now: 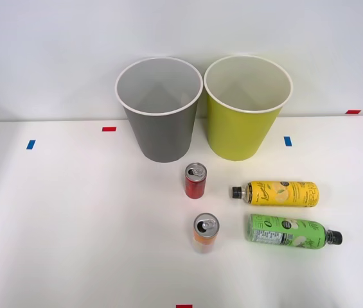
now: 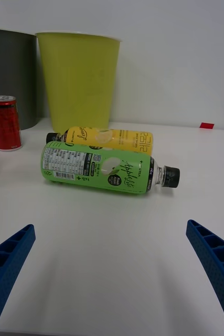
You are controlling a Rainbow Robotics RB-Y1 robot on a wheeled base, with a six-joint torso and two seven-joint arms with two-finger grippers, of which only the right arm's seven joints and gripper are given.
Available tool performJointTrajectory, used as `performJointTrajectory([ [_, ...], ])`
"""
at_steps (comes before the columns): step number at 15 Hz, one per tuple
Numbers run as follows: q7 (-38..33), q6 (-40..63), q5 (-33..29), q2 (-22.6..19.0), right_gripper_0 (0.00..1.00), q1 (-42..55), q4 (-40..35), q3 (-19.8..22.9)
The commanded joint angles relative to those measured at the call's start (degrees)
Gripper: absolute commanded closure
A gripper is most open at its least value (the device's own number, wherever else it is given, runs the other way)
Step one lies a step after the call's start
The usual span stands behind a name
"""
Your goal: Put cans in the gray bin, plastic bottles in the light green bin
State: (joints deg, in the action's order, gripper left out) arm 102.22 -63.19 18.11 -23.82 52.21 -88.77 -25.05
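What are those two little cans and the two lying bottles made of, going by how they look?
The red can and orange can look like thin metal: their tops are shiny silver with pull tabs. The yellow-label bottle and green-label bottle seem to be plastic: glossy printed wraps, clear necks and black ribbed screw caps. Materials are judged by look alone.

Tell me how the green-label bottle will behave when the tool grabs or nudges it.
The green-label bottle lies on its side on the table, so a nudge would probably roll it. Its glossy label may be somewhat slippery. Gripping across the round body looks safer than at the narrow black cap.
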Motion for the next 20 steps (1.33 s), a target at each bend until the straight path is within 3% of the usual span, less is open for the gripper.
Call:
performJointTrajectory([
  [1, 0.00, 0.00, 0.00, 0.00, 0.00, 0.00, 0.00, 0.00],
  [16, 0.35, 1.58, -1.06, 0.18, 0.00, -1.14, 0.70, 0.18],
  [18, 0.62, 3.96, -5.71, -1.05, 0.00, -0.97, -3.69, 2.28],
  [20, 0.62, 15.29, -7.30, -4.04, 0.00, 0.88, -14.24, 4.22],
])
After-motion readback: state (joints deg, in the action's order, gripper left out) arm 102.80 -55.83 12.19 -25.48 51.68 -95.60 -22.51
